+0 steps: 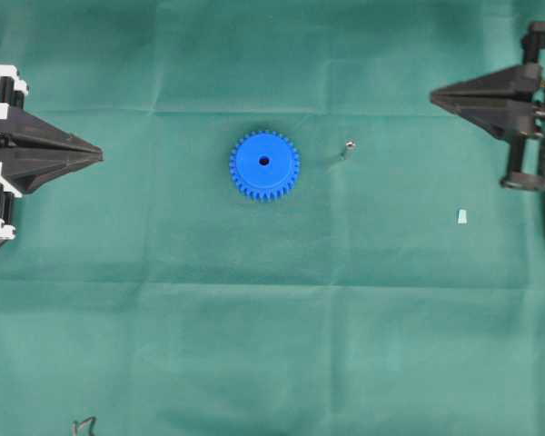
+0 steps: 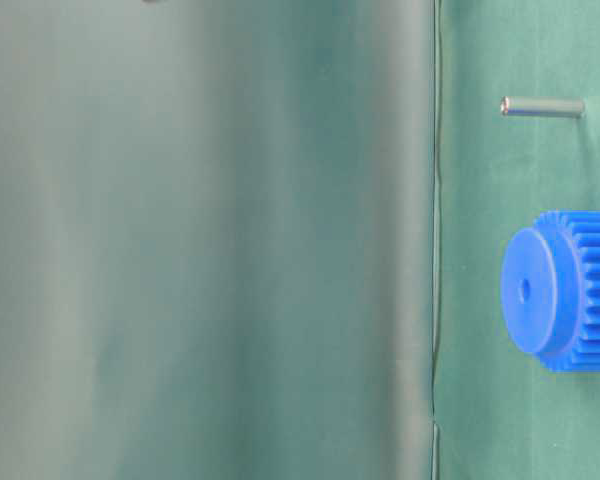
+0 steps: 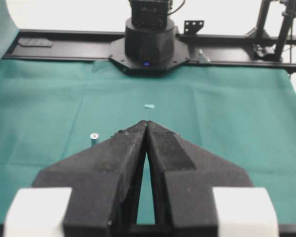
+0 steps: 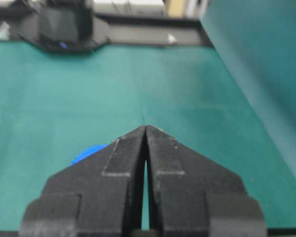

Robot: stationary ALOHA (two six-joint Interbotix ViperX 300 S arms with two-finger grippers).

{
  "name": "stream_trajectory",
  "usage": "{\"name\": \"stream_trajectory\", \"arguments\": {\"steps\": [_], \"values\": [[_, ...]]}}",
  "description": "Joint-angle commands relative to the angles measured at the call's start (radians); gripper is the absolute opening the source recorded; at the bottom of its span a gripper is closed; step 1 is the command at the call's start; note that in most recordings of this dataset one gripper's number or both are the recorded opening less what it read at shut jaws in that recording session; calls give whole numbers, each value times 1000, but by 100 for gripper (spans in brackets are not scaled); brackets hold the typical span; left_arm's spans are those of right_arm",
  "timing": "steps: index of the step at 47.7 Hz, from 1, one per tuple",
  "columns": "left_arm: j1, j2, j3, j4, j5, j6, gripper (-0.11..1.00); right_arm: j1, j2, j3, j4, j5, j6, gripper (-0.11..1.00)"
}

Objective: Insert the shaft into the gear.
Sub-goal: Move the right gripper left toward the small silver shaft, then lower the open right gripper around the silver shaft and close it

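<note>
Both hands closed, nothing held: L hand [image 1: 100, 154] and R hand [image 1: 433, 93] sit at opp. table [image 1: 272, 345] edges, tips together. Gear [image 1: 264, 164] lies flat between them, well clear of both. Shaft [image 1: 348, 145] stands upright just beside gear, on R hand's side.

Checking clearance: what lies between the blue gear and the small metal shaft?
Only bare green cloth separates the blue toothed plastic gear from the silvery metal shaft in the overhead view.
</note>
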Motion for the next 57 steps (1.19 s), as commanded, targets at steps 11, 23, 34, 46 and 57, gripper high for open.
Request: {"name": "stream_trajectory", "arguments": {"steps": [11,23,34,46,57], "values": [[2,11,-26,2,-2,2,2,-32,230,-74,11,-11,14,34],[2,14,-26,2,-2,2,2,-49,468,-101,17,-31,46,79],[0,14,-25,2,5,0,2,-51,604,-106,18,-80,75,76],[2,15,-25,2,8,0,2,-51,684,-106,18,-117,110,76],[0,14,-25,2,8,0,2,-51,735,-110,18,-150,118,76]]}}
